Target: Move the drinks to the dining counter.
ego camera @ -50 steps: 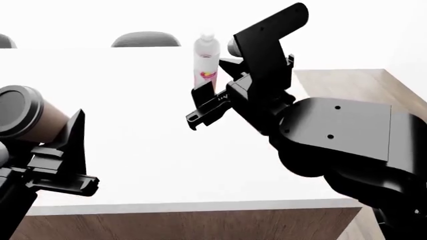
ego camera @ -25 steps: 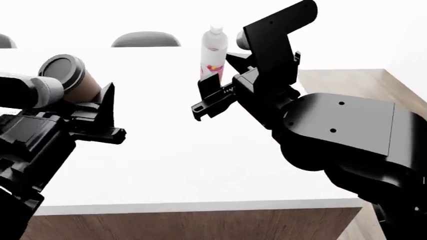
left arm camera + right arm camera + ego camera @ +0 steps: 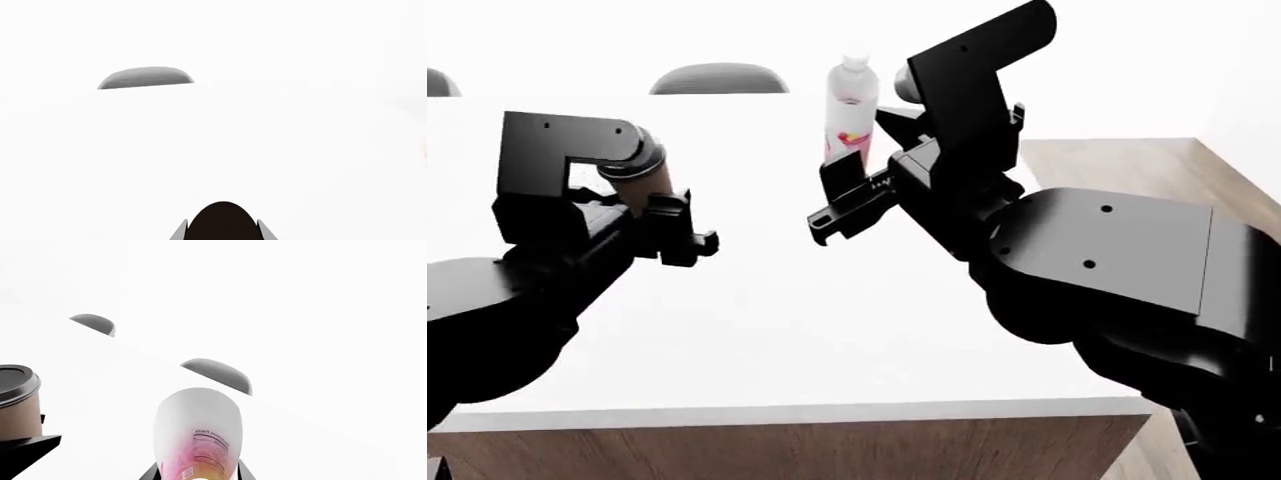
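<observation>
We carry two drinks over the long white slab dining counter (image 3: 827, 330), neither set down: our left gripper (image 3: 647, 215) clamps the brown paper coffee cup (image 3: 641, 180) at nine o'clock, our right gripper (image 3: 851, 185) clamps the clear pink-labelled bottle (image 3: 847, 110) at twelve; no third drink shows

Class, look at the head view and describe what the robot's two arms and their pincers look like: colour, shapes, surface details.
Both arms are matte black. The right arm has a bulky rounded housing with a flat faceted top plate dotted with small screw holes, and an angular bracket rising above the right pincer. The left arm is similarly rounded, with a blocky L-shaped bracket near the left pincer. The fingers are thin, angular black plates. No cables or markings show.
</observation>
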You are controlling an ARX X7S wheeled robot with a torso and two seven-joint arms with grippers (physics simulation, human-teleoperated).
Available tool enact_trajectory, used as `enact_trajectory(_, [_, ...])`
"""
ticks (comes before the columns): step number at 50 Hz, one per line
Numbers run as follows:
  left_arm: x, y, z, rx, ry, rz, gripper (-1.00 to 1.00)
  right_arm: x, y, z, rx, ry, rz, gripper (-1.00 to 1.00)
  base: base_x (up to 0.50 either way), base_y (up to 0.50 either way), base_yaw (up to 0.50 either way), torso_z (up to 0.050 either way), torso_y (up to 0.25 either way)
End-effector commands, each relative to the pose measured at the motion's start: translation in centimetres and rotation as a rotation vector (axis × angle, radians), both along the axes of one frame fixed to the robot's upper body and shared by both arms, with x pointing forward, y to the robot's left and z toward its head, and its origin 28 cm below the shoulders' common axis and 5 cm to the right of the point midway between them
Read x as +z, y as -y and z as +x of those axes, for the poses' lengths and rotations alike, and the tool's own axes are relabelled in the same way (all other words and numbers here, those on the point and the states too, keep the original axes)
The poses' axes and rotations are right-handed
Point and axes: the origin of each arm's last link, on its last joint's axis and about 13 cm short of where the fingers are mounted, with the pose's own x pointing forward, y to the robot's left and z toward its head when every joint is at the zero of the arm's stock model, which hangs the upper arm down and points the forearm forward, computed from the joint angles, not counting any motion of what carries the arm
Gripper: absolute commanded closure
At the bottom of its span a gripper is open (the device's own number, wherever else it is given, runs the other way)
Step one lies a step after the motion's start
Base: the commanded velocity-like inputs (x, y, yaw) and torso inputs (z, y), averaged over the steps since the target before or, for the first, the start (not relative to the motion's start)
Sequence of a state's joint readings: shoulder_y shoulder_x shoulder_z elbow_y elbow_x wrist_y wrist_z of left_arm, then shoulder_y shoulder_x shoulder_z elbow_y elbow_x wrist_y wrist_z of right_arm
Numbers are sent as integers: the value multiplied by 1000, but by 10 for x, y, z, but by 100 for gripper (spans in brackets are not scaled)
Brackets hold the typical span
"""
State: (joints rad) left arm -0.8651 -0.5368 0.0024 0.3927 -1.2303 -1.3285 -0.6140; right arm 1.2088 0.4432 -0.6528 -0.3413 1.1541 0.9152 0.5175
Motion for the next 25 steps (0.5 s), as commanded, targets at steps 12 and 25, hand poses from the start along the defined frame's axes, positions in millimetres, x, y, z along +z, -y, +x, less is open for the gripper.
enact_trajectory(12, [-23, -2, 0, 49, -56, 53, 100, 3, 0, 3, -15, 31, -1, 100, 0, 0, 0, 1, 1])
enact_trajectory(25, [-26, -3, -2, 50, -75, 68, 100, 3, 0, 5, -17, 31, -3, 100, 0, 0, 0, 0, 2])
